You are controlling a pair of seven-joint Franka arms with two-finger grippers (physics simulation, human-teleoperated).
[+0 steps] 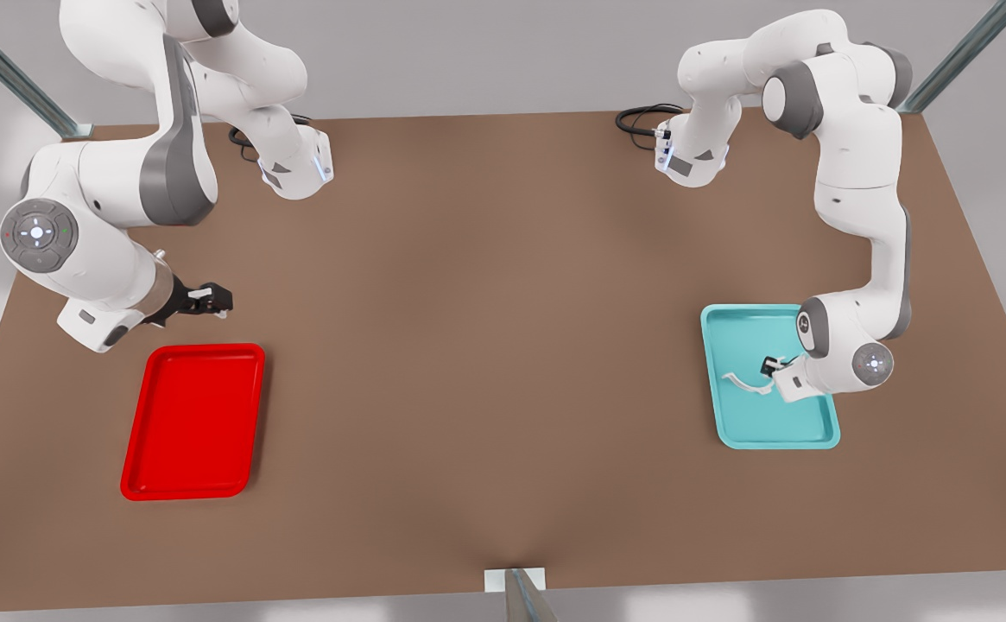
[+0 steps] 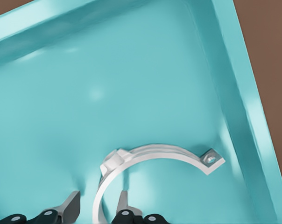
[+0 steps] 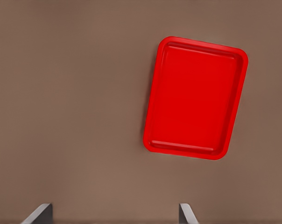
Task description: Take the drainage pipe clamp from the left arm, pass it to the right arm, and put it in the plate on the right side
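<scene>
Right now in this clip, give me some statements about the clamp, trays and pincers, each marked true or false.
1. The drainage pipe clamp lies in the teal tray. True.
2. The plate holds the clamp. False: nothing lies in it.
3. The left pincer has its fingers either side of the clamp's strip. True.
4. The right pincer is shut on the clamp. False: it is open above the table, beside the plate.
</scene>
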